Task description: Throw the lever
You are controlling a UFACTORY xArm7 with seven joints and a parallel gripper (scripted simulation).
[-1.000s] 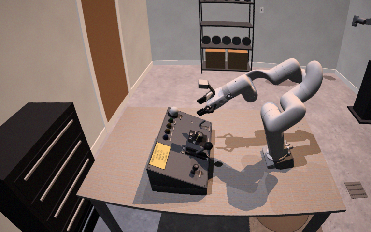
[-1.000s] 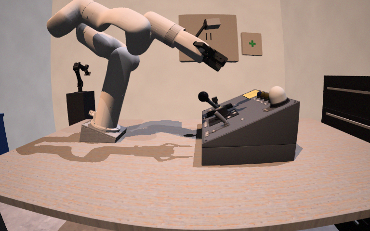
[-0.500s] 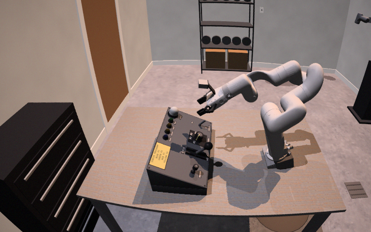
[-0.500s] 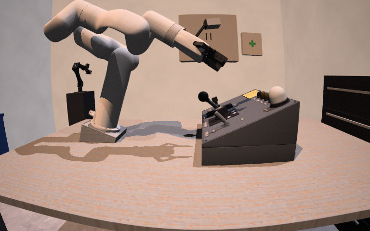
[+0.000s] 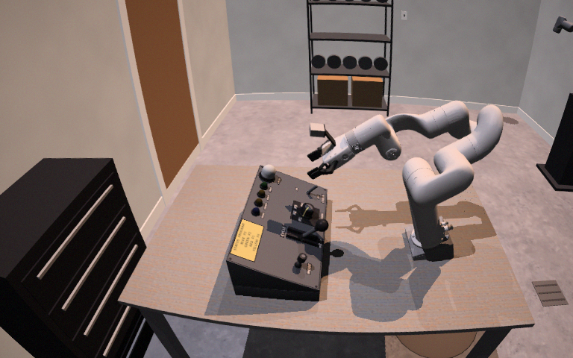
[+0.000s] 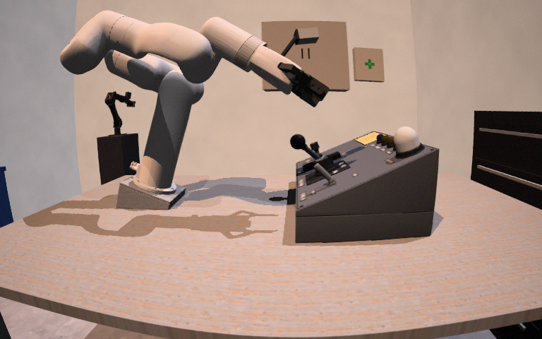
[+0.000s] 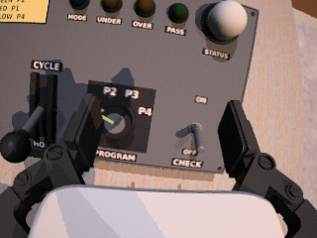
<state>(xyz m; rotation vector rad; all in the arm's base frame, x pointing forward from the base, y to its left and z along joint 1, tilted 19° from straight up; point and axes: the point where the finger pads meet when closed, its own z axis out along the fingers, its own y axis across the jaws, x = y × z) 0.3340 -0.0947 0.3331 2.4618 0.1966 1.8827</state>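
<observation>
The dark sloped console (image 5: 280, 234) stands on the table. Its lever with a black ball knob (image 5: 321, 224) sits in a slot near the console's edge toward the arm; in the wrist view the knob (image 7: 16, 146) lies at the slot end away from the CYCLE label (image 7: 47, 65). The lever also shows in the exterior view (image 6: 298, 141). My gripper (image 5: 316, 162) (image 6: 315, 90) is open and empty, in the air above the console's low edge and apart from it. In the wrist view my gripper's fingers frame the PROGRAM rotary knob (image 7: 117, 123) and the CHECK toggle (image 7: 192, 137).
On the panel are a row of coloured buttons (image 7: 126, 6), a white STATUS dome (image 7: 226, 20), a yellow label (image 5: 247, 239) and a small joystick (image 5: 301, 259). A black drawer cabinet (image 5: 59, 248) stands left of the table. The arm's base (image 5: 427, 245) is bolted on the table.
</observation>
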